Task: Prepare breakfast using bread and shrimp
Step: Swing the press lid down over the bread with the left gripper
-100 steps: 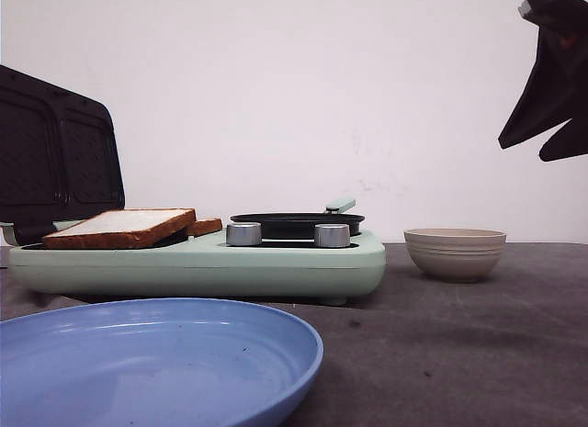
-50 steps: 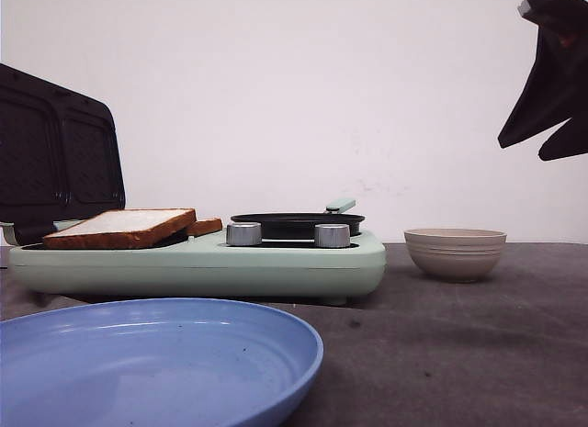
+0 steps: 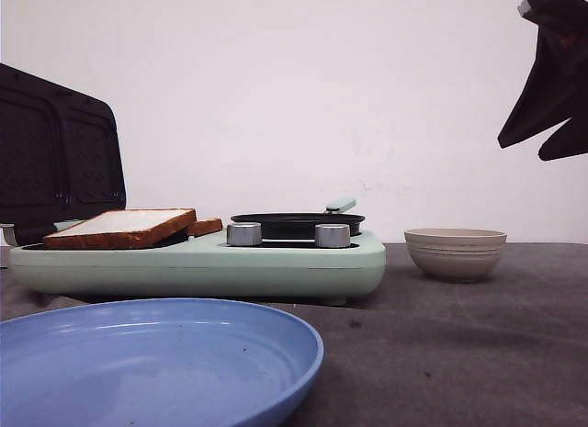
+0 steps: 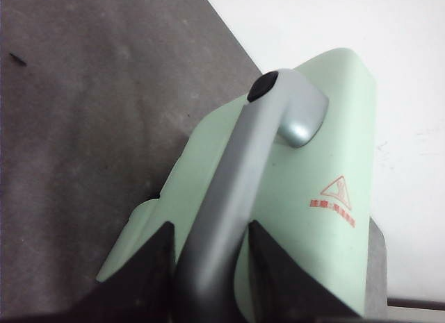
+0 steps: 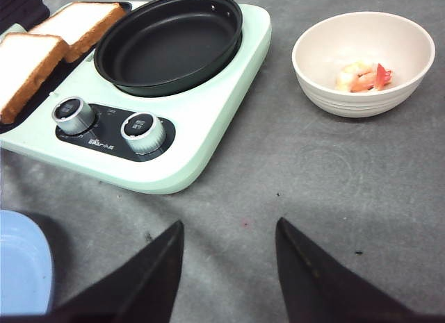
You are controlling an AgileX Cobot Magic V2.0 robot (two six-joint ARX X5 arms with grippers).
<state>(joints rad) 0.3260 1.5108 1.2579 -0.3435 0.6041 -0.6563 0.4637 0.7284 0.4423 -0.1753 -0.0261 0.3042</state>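
Right wrist view shows the bread (image 5: 42, 42) lying on the grill plate (image 5: 66, 64), light, soft, best pinched by its crust, while the right gripper (image 5: 229, 267) hangs spread apart.

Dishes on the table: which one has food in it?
The beige bowl, right of the cooker, holds shrimp. The black frying pan and the blue plate have nothing in them.
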